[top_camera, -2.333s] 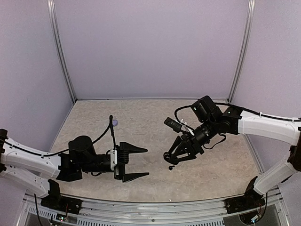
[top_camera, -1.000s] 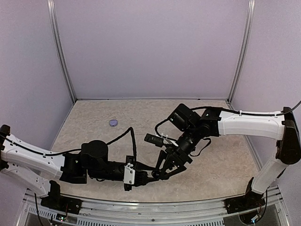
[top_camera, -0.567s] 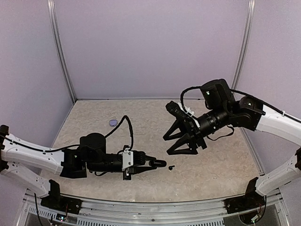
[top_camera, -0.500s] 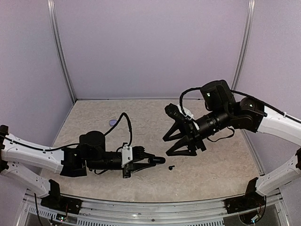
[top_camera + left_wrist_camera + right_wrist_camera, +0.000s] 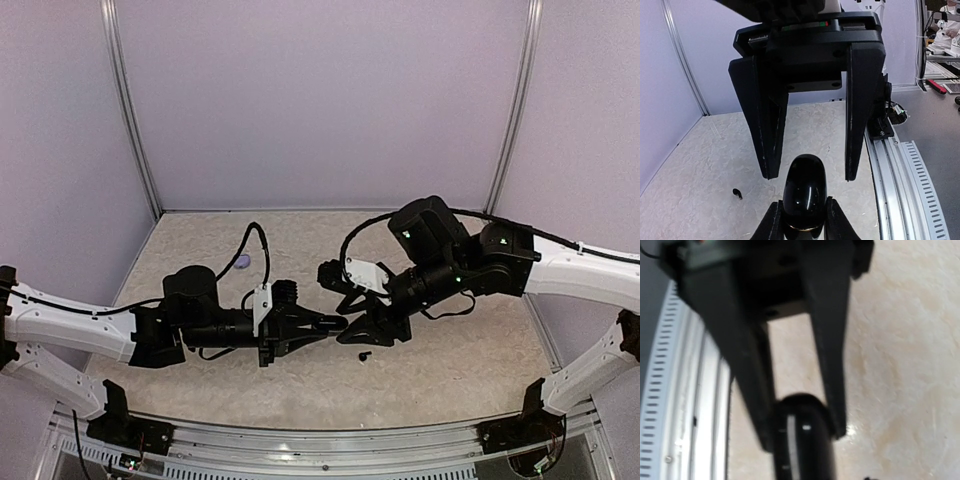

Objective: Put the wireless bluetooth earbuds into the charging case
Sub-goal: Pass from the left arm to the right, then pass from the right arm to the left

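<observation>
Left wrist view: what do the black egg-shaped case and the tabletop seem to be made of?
Black case: probably hard plastic, glossy; sharp bright reflections sit on its smooth curved shell. Tabletop: beige and matte with marble-like veining; possibly printed laminate or a mat rather than stone, but the look leaves that open.

1. The left gripper (image 5: 333, 322), wide open two seconds back, is now clamped on a glossy black pebble-shaped charging case (image 5: 805, 192) and holds it above the table.
2. The right gripper (image 5: 352, 336), drawn away half a second ago, has returned; its parted fingers flank the case's tip.
</observation>
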You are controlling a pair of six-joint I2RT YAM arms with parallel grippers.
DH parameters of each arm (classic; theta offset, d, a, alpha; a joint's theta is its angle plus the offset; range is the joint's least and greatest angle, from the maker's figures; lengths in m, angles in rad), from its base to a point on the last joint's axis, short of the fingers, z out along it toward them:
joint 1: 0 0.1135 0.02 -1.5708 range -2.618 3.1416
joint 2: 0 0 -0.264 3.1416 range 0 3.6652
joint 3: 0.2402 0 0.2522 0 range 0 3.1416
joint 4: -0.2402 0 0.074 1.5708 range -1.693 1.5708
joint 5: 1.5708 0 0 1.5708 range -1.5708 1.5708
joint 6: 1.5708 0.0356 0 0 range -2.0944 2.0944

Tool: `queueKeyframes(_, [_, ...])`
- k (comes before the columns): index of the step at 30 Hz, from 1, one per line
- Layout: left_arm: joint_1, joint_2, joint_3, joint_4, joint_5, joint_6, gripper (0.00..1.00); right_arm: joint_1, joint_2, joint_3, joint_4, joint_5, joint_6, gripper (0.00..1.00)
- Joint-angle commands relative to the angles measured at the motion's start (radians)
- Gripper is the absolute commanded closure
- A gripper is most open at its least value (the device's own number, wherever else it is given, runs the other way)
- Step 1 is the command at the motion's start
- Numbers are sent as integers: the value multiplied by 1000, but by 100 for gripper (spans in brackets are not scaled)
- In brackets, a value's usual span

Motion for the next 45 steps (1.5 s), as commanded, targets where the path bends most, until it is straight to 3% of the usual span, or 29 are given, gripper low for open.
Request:
queueKeyframes(1, [5, -13, 21, 36, 20, -19, 90, 16, 31, 30, -24, 66, -13, 49])
queueKeyframes(8, [6, -11, 23, 35, 14, -20, 90, 22, 36, 41, -24, 67, -19, 66])
queueKeyframes(13, [6, -5, 26, 31, 12, -22, 90, 25, 32, 42, -15, 49, -21, 67])
queueKeyframes(16, [6, -2, 27, 28, 8, -22, 89, 25, 31, 39, -16, 40, -25, 73])
queueKeyframes(19, [5, -3, 25, 25, 4, -20, 81, 26, 30, 36, -15, 39, -28, 81])
queueKeyframes(21, [5, -9, 16, 33, 7, -21, 70, 26, 22, 29, -8, 44, -28, 85])
queueKeyframes(24, [6, -21, -11, 67, 8, -22, 54, 25, 3, 11, 19, 44, -26, 88])
queueKeyframes(26, [8, -28, -36, 103, 5, -32, 51, 25, -13, 2, 40, 41, -21, 88])
queueKeyframes(45, [14, -6, -15, 113, 49, -62, 57, 26, -23, -7, 104, -32, -33, 90])
